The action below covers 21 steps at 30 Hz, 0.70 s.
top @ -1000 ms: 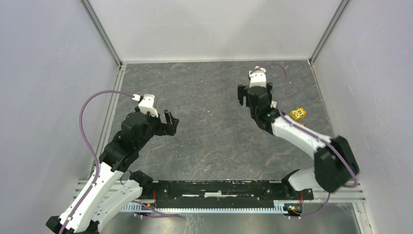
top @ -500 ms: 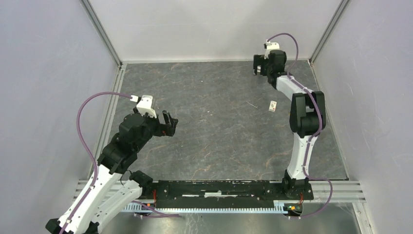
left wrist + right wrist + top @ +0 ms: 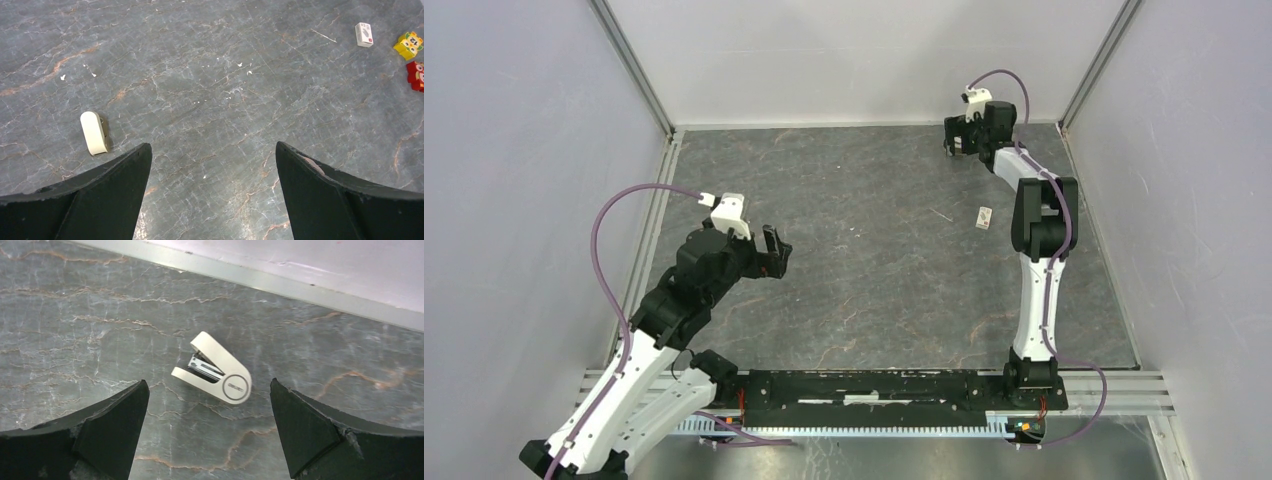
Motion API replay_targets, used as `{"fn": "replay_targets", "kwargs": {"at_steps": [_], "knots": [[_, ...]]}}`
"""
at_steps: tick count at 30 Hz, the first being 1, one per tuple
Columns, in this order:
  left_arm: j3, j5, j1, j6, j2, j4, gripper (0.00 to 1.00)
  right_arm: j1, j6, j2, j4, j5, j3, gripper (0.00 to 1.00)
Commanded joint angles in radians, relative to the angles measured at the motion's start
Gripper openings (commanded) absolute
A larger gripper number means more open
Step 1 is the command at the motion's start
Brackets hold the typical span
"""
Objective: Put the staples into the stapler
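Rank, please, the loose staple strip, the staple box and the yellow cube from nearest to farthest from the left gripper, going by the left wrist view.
Measured from the left gripper, which is open:
1. the loose staple strip, ahead and to the right.
2. the staple box, just right of that strip.
3. the yellow cube, farther right again, near the frame's edge.

The right arm (image 3: 1039,290) is stretched fully forward, and the right claw (image 3: 207,385) is held wide open, tilted well away from straight down. The left arm (image 3: 639,370) is bent at the elbow; the left claw (image 3: 212,150) is opened too.
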Motion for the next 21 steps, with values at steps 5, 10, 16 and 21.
{"fn": "replay_targets", "kwargs": {"at_steps": [5, 10, 16, 21], "knots": [[0.003, -0.038, -0.001, 0.031, 0.027, 0.016, 1.0, 0.004, -0.004, 0.098, -0.014, -0.09, 0.135, 0.98], [0.004, -0.049, -0.001, 0.034, 0.03, 0.016, 1.0, 0.003, -0.013, 0.096, -0.015, -0.147, 0.097, 0.98], [0.004, -0.045, -0.002, 0.034, 0.031, 0.017, 1.0, 0.008, -0.068, 0.088, -0.067, -0.173, 0.072, 0.97], [0.006, -0.041, -0.001, 0.034, 0.036, 0.015, 1.0, 0.03, -0.13, 0.055, -0.047, -0.137, 0.024, 0.9]]}}
